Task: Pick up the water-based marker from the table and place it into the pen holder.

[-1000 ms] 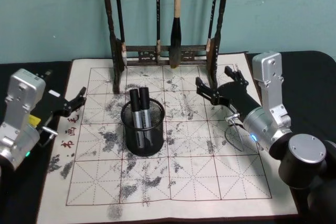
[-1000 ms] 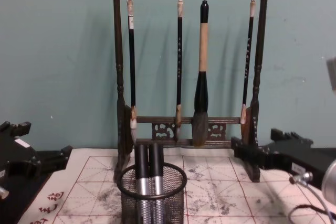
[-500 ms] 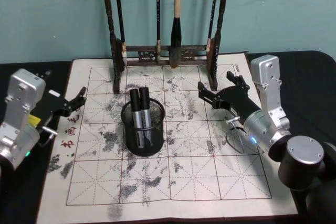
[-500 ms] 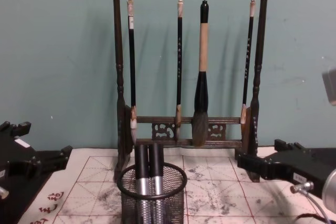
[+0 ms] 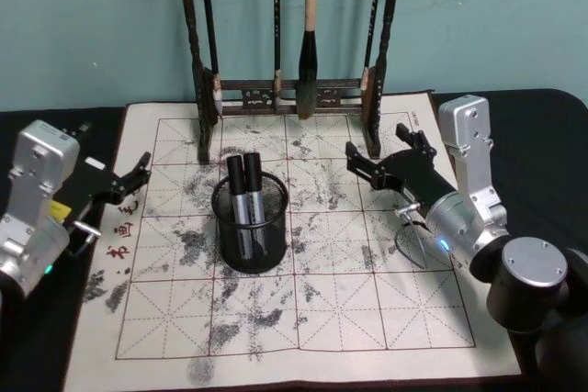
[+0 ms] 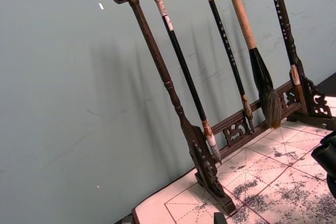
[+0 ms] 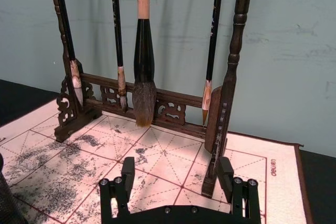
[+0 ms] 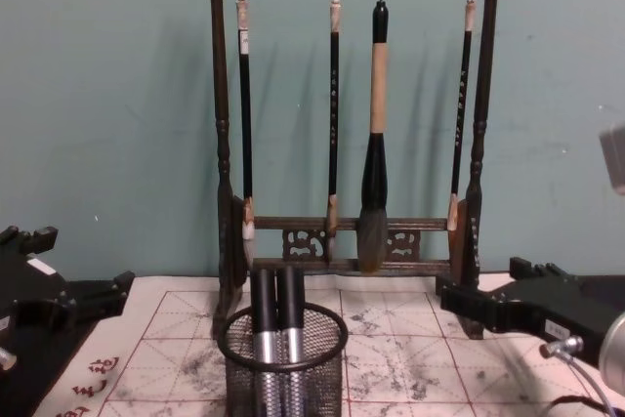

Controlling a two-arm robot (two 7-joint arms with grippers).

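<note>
Inside the holder stand two markers, upright and side by side, so the placing looks done and the next move is likely a plain retreat. Right gripper hangs right of the holder, jaws spread and empty, with the brush rack just behind it. Left gripper, also spread, idles well left of the holder.

Left gripper at the left side of the scene, fingers parted and empty, pointing forward and inward from a silver wrist housing. Right gripper on the right side, angled inward and forward, black fingers spread apart with nothing between them. Right arm bent behind it, silver wrist block upright, round joint cap nearest the body.
</note>
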